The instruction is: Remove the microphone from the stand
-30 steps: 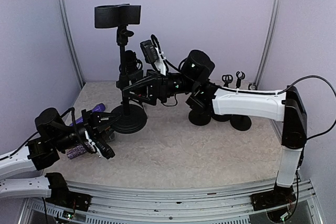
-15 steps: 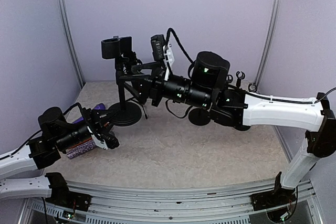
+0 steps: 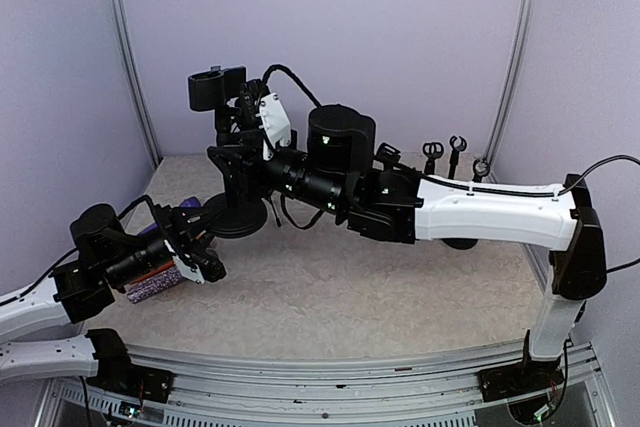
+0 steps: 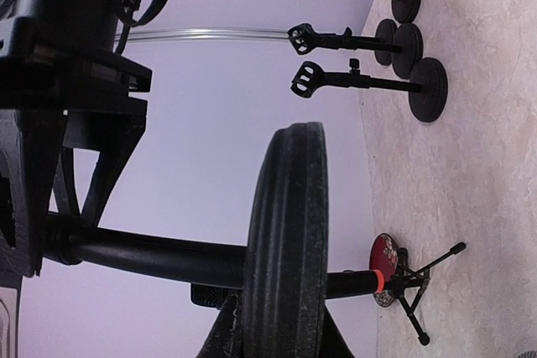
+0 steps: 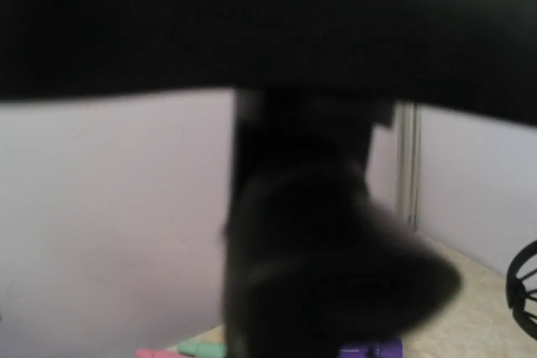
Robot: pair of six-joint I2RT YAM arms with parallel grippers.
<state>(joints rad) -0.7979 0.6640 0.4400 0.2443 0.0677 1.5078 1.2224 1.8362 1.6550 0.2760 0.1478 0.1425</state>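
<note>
At the table's (image 3: 350,287) back left, the right claw (image 3: 232,159) is hovering at the stand's (image 3: 238,217) pole; whether it is open or gripping, I cannot tell. Nearer the front, the left claw (image 3: 205,265) is gripping the edge of the stand's round base, high over the table. Behind it, a purple shape, seemingly a marker (image 3: 188,209), is lying on the table.

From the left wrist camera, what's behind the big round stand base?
Behind the round stand base are three small clip stands in a row and, nearer, a small tripod with a red disc. The base covers the tripod's upper pole.
</note>
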